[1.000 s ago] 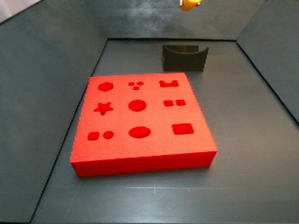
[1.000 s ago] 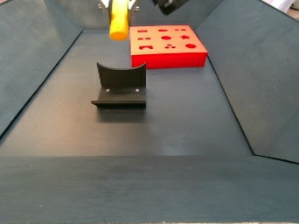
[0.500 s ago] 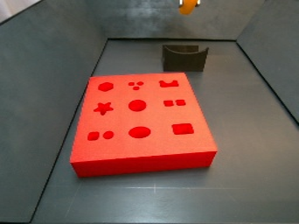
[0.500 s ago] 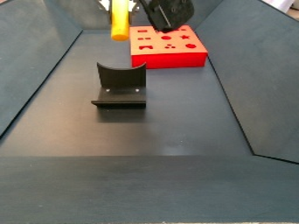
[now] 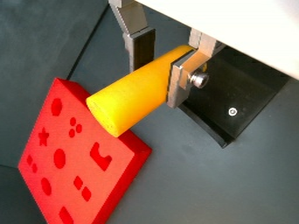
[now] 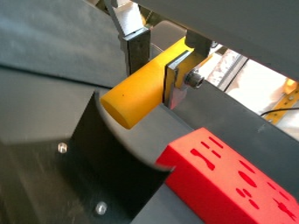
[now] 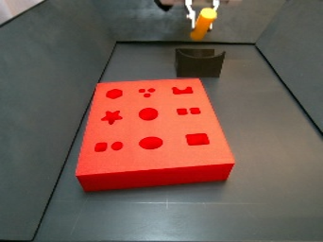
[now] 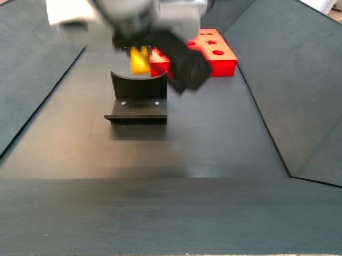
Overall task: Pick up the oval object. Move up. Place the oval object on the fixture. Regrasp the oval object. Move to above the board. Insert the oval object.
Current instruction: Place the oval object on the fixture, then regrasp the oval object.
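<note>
Your gripper (image 5: 162, 59) clamps the oval object (image 5: 136, 91) between its 2 fingers, above the fixture (image 7: 199, 62), beside the board (image 7: 149, 129). Placing is likely next: lower it into the notch.

The light is uneven in the pictures; the fixture is very dark. In a side view the gripper (image 8: 140, 52) is smeared and blurry, and its edges are hard to see; the fixture (image 8: 136, 98) under it looks sharp. The board (image 7: 154, 129) glows bright red, with its front side a bit darker; the holes in it are easy to see. The oval object (image 5: 138, 90) shines bright yellow on top and is more orange underneath; bright white light shows behind the arm in a wrist view.
</note>
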